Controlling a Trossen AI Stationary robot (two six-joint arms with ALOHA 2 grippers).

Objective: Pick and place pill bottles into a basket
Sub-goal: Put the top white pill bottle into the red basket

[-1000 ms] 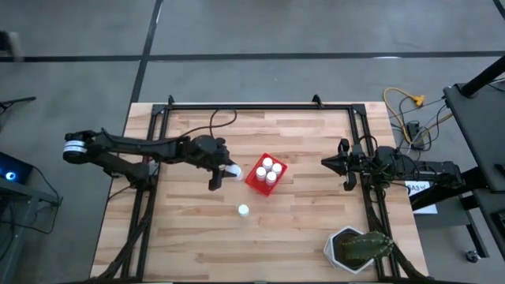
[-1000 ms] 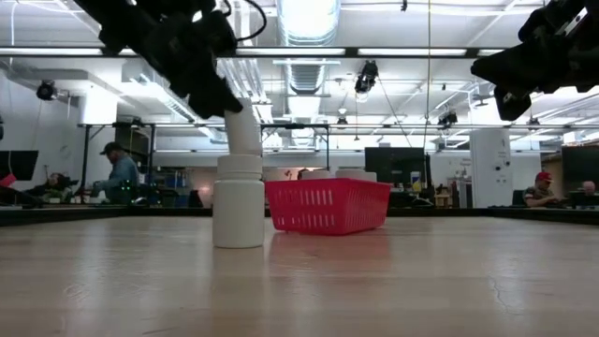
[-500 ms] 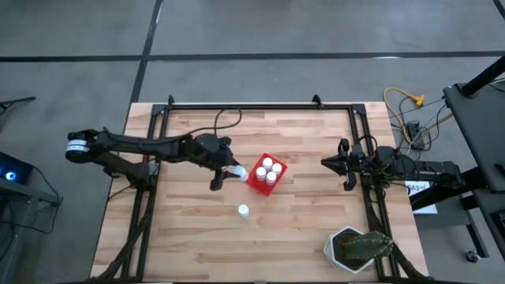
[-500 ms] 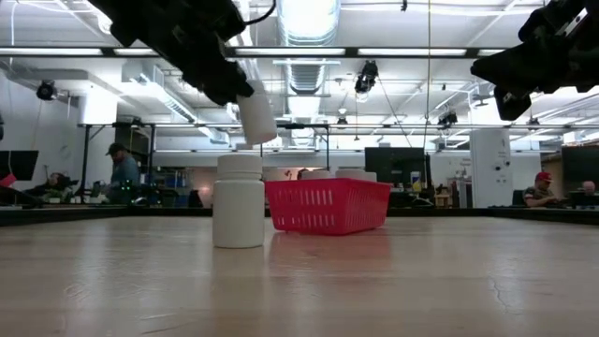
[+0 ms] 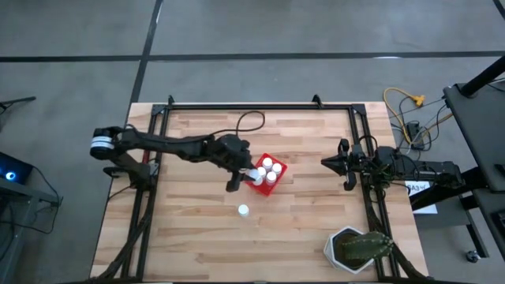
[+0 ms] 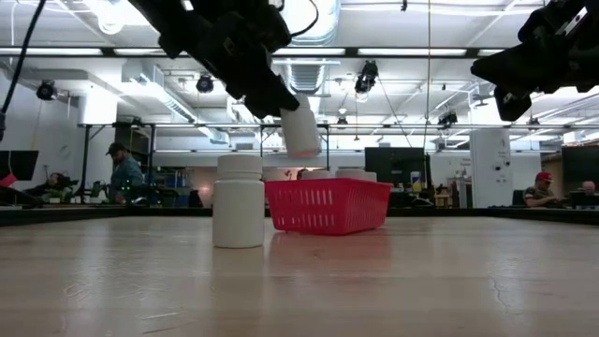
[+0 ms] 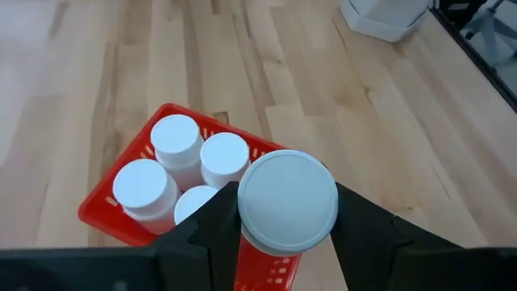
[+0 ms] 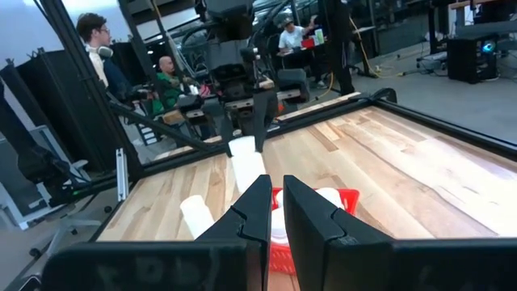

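High view: the left gripper (image 5: 246, 175) hangs above the red basket's (image 5: 256, 184) nine o'clock edge, its fingers pinching a pill bottle (image 7: 287, 206) by the sides, cap toward the wrist camera. The basket sits near the table's (image 5: 189, 237) centre and holds four capped bottles (image 5: 268, 169) clustered toward its two o'clock end; the held bottle is over the free end, clear of them. A lone bottle (image 5: 244, 211) stands on the wood at six o'clock of the basket, apart from it. The right gripper (image 5: 327, 163), fingers pressed together, waits at three o'clock, well apart. A potted plant (image 5: 357, 248) sits at five o'clock.
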